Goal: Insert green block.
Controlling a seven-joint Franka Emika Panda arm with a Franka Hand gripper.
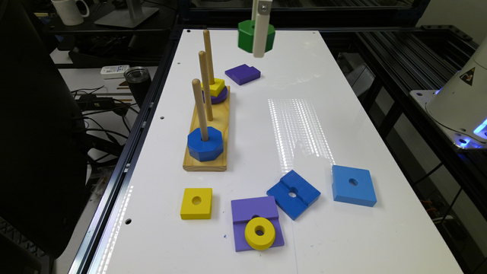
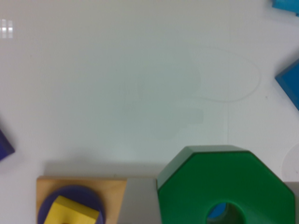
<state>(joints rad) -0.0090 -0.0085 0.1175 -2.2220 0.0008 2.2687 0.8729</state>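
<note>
Currently: white table (image 1: pixel 342 236), long and narrow, dark framing along both long edges. Gripper (image 1: pixel 259 36), a white part hanging near the far end, holds the green block (image 1: pixel 249 36) raised above the table surface, clear of everything below it; whether the fingers are spread or pressed on it cannot be told from either picture. Wooden base (image 1: pixel 224 125) with three upright pegs (image 1: pixel 201 85) lies along the exterior view's left edge of the table. Blue octagonal block (image 1: pixel 205 146) sits on the nearest peg; a yellow square piece (image 1: pixel 217 86) over a purple round piece (image 1: pixel 222 97) sits on the farthest peg; the middle peg is bare. Dark purple notched block (image 1: pixel 242 74) lies flat between the base's far end and the raised block. Near end of the table: yellow square block (image 1: pixel 196 203), purple stepped block (image 1: pixel 255 215) with a yellow ring (image 1: pixel 260 233) on it, dark blue grooved block (image 1: pixel 293 194) touching its corner, light blue square block (image 1: pixel 354 185) apart toward the exterior view's right. Centre of the table is open surface. Wrist view adds: the green block (image 2: pixel 219 179) close up, octagonal, its round hole (image 2: pixel 225 212) showing blue through it; the base's end (image 2: pixel 112 191) with the yellow-on-purple stack (image 2: pixel 72 210) beside it; open white table (image 2: pixel 117 70) beyond.
</note>
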